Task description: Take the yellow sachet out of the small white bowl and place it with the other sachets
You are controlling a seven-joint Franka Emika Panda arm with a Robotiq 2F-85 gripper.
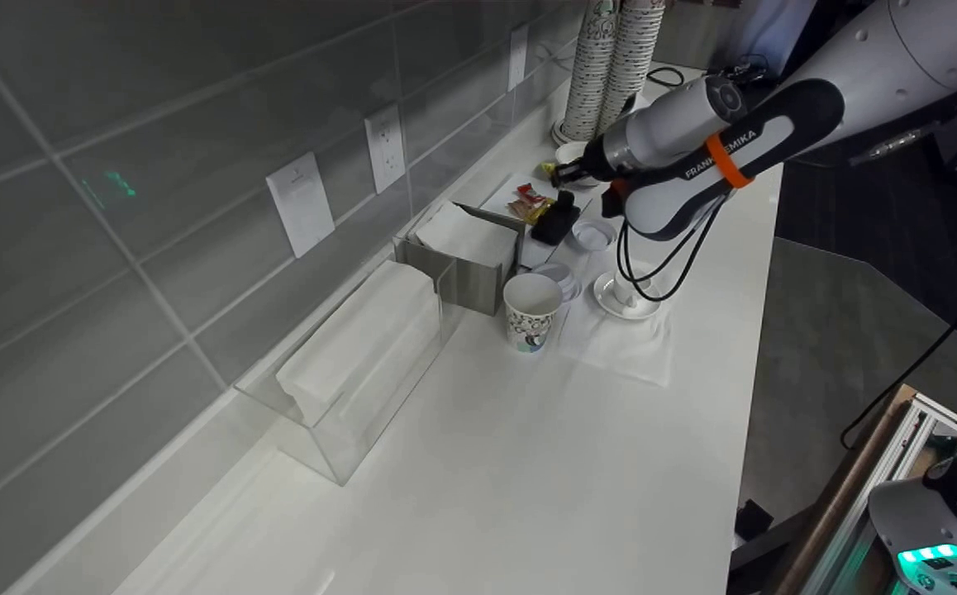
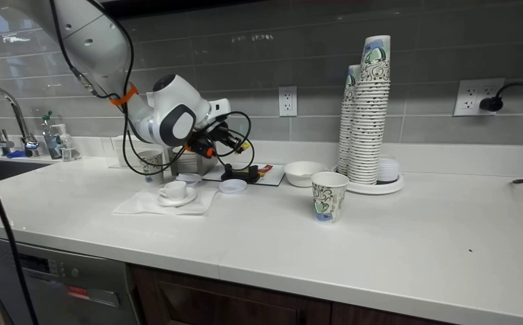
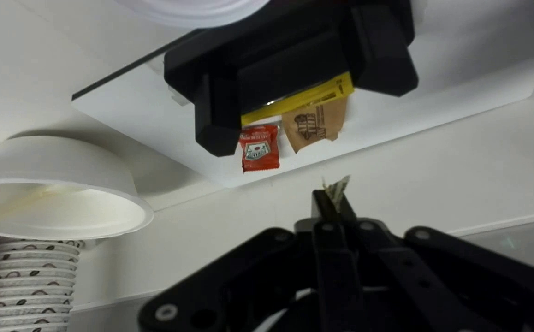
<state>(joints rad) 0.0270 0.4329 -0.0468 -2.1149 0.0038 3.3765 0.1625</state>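
Note:
My gripper (image 3: 334, 198) is shut on the yellow sachet (image 3: 338, 187); only a crinkled edge of it shows between the fingertips. In an exterior view the gripper (image 2: 239, 146) holds the yellow sachet (image 2: 245, 146) in the air above the back of the counter. The other sachets lie on a white board (image 3: 470, 83): a red packet (image 3: 260, 147), a brown packet (image 3: 317, 122) and a yellow packet (image 3: 304, 101), partly behind a black stand (image 3: 290, 60). A small white dish (image 2: 233, 186), shallow and pale, sits in front of the stand; its rim (image 3: 198, 13) tops the wrist view.
The small white bowl (image 2: 304, 173) stands beside the board, near tall cup stacks (image 2: 367, 126). A paper cup (image 2: 328, 198) stands in front. A grey napkin holder (image 1: 474, 281), a clear napkin box (image 1: 363, 372) and a cup on a saucer (image 1: 626, 297) are nearby.

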